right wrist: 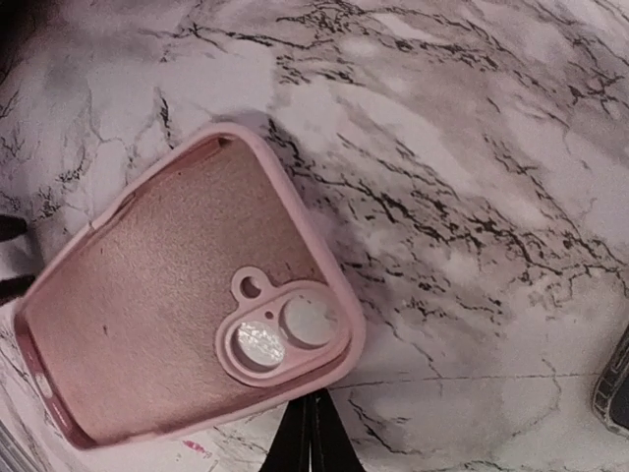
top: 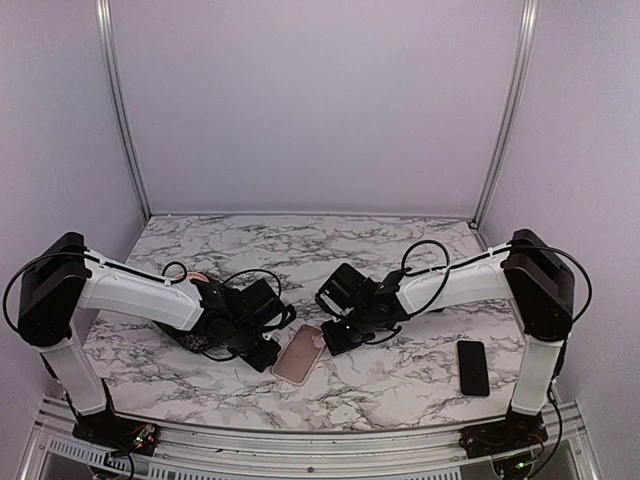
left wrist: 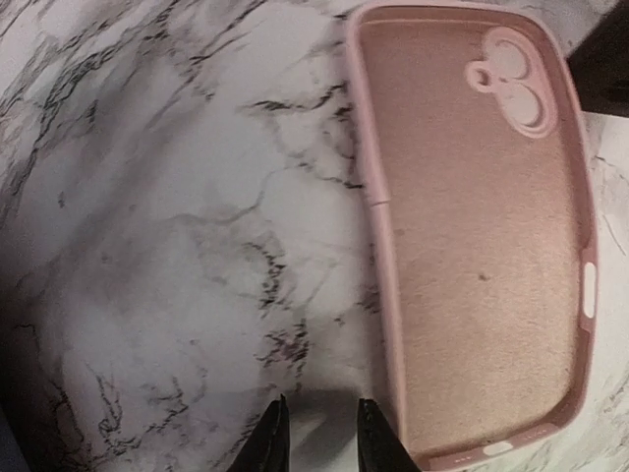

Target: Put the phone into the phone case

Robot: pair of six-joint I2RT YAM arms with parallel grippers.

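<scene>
The pink phone case [top: 300, 355] lies open side up on the marble table, between my two grippers. It also shows in the left wrist view [left wrist: 482, 246] and the right wrist view [right wrist: 187, 324], with its camera cutout toward the right arm. The black phone [top: 472, 367] lies flat at the front right, apart from the case; a dark corner of it shows in the right wrist view [right wrist: 614, 383]. My left gripper [left wrist: 319, 433] is slightly open and empty, just beside the case's long edge. My right gripper [right wrist: 313, 418] is shut, its tips against the case's camera end.
The marble table top [top: 300, 250] ends at a metal rail along the front [top: 300, 440]. Lilac walls with metal corner posts [top: 120, 110] close the back and sides. Cables loop over both arms.
</scene>
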